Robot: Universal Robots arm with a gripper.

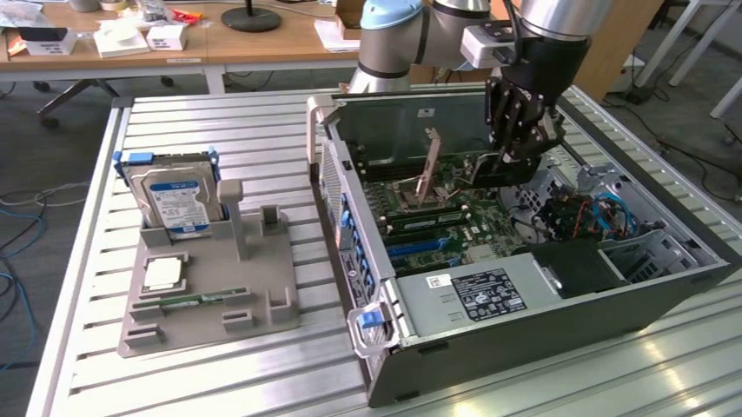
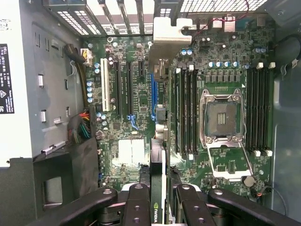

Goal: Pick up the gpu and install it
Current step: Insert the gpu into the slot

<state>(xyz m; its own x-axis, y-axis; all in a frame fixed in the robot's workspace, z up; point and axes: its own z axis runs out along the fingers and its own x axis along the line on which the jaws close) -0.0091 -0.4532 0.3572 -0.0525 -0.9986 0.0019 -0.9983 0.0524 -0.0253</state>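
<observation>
Inside the open computer case, far side: gripper, jaws part-closed and clamped on the gpu. The card is held on edge, its silvery bracket towards the case's rear wall, above the motherboard and close by the blue expansion slot; whether it is seated cannot be told. Exterior view's left, on the grey fixture: hard drive upright, processor chip, green memory stick.
</observation>
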